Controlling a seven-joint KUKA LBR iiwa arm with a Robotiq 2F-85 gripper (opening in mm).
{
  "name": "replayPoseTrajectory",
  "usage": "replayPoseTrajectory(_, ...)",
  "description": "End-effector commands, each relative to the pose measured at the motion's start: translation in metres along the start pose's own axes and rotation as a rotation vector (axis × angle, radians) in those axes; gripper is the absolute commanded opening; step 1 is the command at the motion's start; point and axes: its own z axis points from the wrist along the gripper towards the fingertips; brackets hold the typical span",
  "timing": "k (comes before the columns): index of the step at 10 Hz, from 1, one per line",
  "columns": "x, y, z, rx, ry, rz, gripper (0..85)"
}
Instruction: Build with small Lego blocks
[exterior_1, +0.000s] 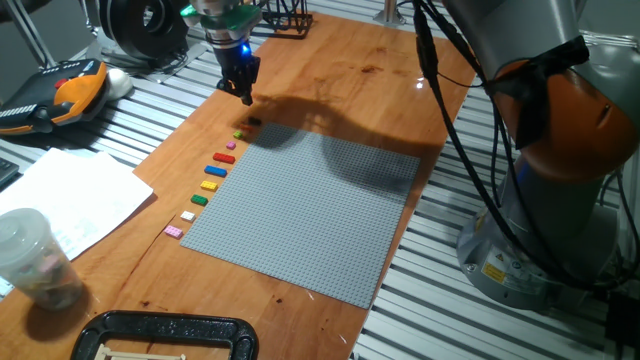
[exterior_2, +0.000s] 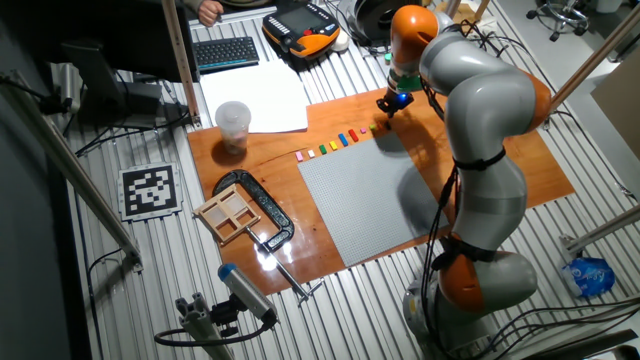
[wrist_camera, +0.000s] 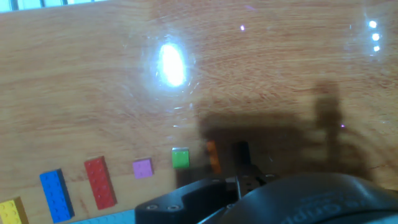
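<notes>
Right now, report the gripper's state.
Gripper: above the far end of the brick row; shut, nothing visibly held.

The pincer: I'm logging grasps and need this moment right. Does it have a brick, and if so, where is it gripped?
No brick. The pincer hangs over the far end of the brick row, its tips shut, with nothing visible between them.
</notes>
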Motion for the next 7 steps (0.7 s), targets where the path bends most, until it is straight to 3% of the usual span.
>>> replayPoseTrajectory(1,-0.001,0.0,0.001,0.007,0.002,-0.011,0.0)
replayPoseTrajectory(3,-0.006,-0.008,0.012,0.012,0.011,-0.058,0.0)
replayPoseTrajectory(5,-0.009,-0.018,0.024,0.005,-0.001,-0.084,0.0)
replayPoseTrajectory(7,-0.008,-0.018,0.027,0.0,0.017,-0.089,0.0)
